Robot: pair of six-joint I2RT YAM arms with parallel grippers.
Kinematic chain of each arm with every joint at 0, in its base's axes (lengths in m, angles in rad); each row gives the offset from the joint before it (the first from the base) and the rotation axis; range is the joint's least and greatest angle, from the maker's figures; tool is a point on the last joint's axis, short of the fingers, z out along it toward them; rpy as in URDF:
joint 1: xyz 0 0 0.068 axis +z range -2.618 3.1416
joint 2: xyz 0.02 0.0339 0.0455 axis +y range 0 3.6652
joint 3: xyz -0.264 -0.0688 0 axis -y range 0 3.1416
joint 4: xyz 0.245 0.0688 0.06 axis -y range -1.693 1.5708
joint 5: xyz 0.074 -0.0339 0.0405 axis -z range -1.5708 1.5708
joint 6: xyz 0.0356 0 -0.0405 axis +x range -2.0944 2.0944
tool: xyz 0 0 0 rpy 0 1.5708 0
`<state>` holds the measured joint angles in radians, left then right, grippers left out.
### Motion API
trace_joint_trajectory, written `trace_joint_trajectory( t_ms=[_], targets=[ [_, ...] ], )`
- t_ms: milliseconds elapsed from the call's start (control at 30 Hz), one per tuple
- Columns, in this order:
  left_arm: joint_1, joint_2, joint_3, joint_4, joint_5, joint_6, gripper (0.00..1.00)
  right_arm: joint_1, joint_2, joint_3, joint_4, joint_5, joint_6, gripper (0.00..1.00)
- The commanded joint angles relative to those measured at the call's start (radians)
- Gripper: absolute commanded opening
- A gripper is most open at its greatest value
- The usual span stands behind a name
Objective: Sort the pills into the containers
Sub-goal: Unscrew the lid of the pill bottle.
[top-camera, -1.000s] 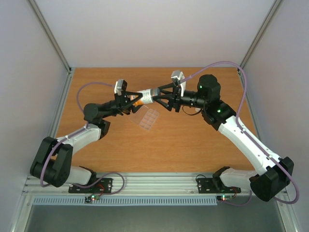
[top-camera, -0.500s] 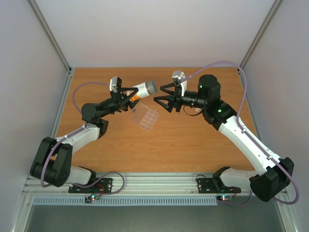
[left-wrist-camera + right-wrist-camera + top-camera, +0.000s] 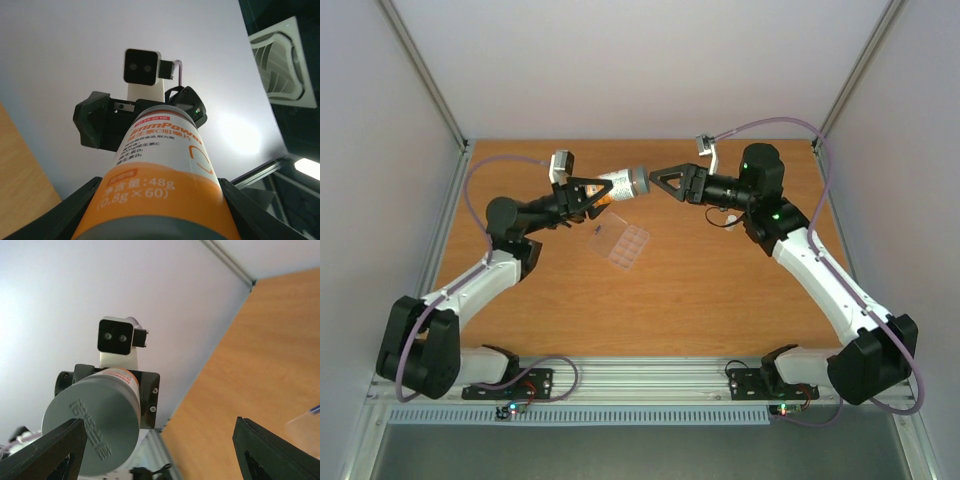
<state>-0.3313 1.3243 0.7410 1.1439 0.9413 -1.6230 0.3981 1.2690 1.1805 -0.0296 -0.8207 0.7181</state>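
Overhead, the left jaws are pinching an orange-and-white bottle [image 3: 617, 185] by its body and holding it aloft over the wooden counter [image 3: 720, 290] — nearly level, its grey cap [image 3: 638, 181] pointing toward the right arm [image 3: 820, 270]. Facing it, the right jaws are standing spread wide and gripping nothing, their tips close to the cap without visibly touching it. Just toward the arm bases from the bottle, the clear pill box [image 3: 618, 248] is lying flat on the counter between the two arms and apart from both, its grid of cells [image 3: 632, 240] showing. Any pills are too small to make out. From the right wrist, the cap's round face is filling the lower left — the left arm [image 3: 470, 285] is carrying its camera just above it. From the left wrist, the bottle's label is running away toward the spread right jaws.
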Motion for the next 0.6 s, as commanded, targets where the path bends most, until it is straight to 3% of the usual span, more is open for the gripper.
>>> trace_joint_trajectory(
  t_ms=[0,267,567],
  targets=[
    [-0.001,-0.060,0.066,-0.179,0.043,0.190,0.08,-0.002,0.019,-0.001,0.090,-0.078,0.299,0.83],
    [-0.004,-0.064,0.093,-0.265,0.074,0.294,0.07,-0.002,0.019,0.001,0.129,-0.098,0.421,0.83],
    [-0.005,-0.039,0.107,-0.258,0.088,0.308,0.07,0.005,0.043,0.029,0.103,-0.113,0.418,0.82]
  ],
)
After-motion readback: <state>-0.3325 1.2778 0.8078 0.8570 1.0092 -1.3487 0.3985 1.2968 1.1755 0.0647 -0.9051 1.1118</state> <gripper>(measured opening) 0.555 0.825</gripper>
